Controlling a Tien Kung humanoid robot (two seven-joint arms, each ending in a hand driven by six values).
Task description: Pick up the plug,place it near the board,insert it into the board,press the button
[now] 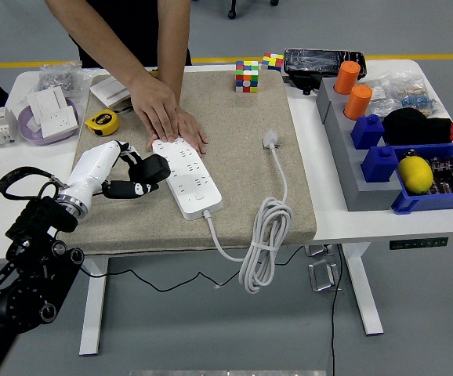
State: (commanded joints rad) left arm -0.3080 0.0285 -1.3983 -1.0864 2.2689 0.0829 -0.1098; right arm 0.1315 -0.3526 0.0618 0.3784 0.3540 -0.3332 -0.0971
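A white power strip (187, 176) lies at a slant on a beige felt mat (234, 141) that covers the middle of the white table (7, 176), its far end pinned under a person's hand (161, 112) pressed flat on it, its near end close to the mat's front edge. The strip's cord leaves that near end, drops over the table's front edge in a loose coil (264, 239), and climbs back onto the mat to end in the white plug (270, 140), which lies on open felt to the right of the strip, well apart from it and short of the mat's right edge. The left hand (128, 172), white-backed with black fingers, reaches in from the lower left above the mat's left part, fingers curled around a black, block-like plug, its black fingertips just beside the strip's left long edge. Bare felt lies between the strip and the white plug. A yellow tape measure (101, 122) sits at the mat's left edge; a colour cube (247, 77) stands at its far edge. Grey and blue bins (367, 157) with orange cylinders (353, 90) crowd the table's right side.
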